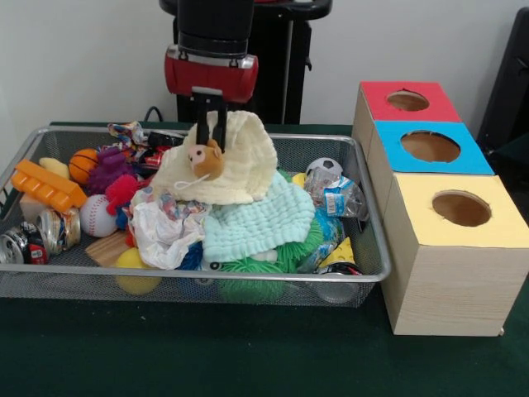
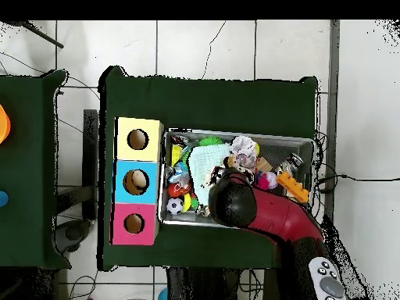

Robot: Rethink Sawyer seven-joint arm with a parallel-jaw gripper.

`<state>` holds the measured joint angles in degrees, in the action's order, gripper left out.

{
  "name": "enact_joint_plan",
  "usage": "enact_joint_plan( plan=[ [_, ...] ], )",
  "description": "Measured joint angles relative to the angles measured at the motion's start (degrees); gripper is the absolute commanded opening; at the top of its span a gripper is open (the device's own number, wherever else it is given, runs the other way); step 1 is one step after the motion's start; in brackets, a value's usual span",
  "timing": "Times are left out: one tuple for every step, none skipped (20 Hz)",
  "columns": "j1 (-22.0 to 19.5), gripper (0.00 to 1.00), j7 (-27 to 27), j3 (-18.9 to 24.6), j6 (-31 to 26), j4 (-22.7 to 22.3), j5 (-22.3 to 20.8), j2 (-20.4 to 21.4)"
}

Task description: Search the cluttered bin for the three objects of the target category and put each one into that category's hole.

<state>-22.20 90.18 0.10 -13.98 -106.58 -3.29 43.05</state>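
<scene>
We see the gripper [image 1: 210,132] at upper centre of the front view, its fingers [image 1: 202,131] narrow and closed on a small tan plush toy [image 1: 206,160] held above the cream cloth [image 1: 240,161] in the mesh bin [image 1: 374,240], left of the three-hole box [image 1: 450,273].

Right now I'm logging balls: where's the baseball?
Front view: the baseball lies at the bin's left, below the orange block, beside the cans.

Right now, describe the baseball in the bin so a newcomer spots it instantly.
Start at the wire mesh bin and go to its end farthest from the three boxes. The baseball lies below the orange basketball: white with red stitching, unlike the black-patched soccer ball opposite.
</scene>
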Motion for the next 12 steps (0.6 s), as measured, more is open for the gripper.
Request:
enact_joint_plan(
  plan=[
    [0.11,0.0,0.0,-0.19,0.09,-0.23,0.3,-0.37],
    [0.23,0.0,0.0,-0.39,0.18,-0.46,0.6,-0.74],
    [0.31,0.0,0.0,-0.55,0.18,-0.6,0.8,-0.93],
    [0.37,0.0,0.0,-0.64,0.18,-0.7,0.93,-1.04],
    [0.75,0.0,0.0,-1.08,0.19,-1.22,1.71,-1.65],
    [0.87,0.0,0.0,-1.19,0.18,-1.37,1.95,-1.8],
    [1.0,0.0,0.04,-1.29,0.18,-1.51,2.22,-1.95],
    [1.15,0.0,0.05,-1.38,0.18,-1.63,2.49,-2.09],
    [1.42,0.0,0.05,-1.51,0.18,-1.81,2.93,-2.31],
    [1.97,0.0,0.11,-1.67,0.18,-1.99,3.59,-2.66],
    [2.25,0.0,0.12,-1.7,0.18,-1.99,3.84,-2.8],
    [2.54,0.0,0.14,-1.74,0.19,-1.99,4.1,-2.94]
  ],
)
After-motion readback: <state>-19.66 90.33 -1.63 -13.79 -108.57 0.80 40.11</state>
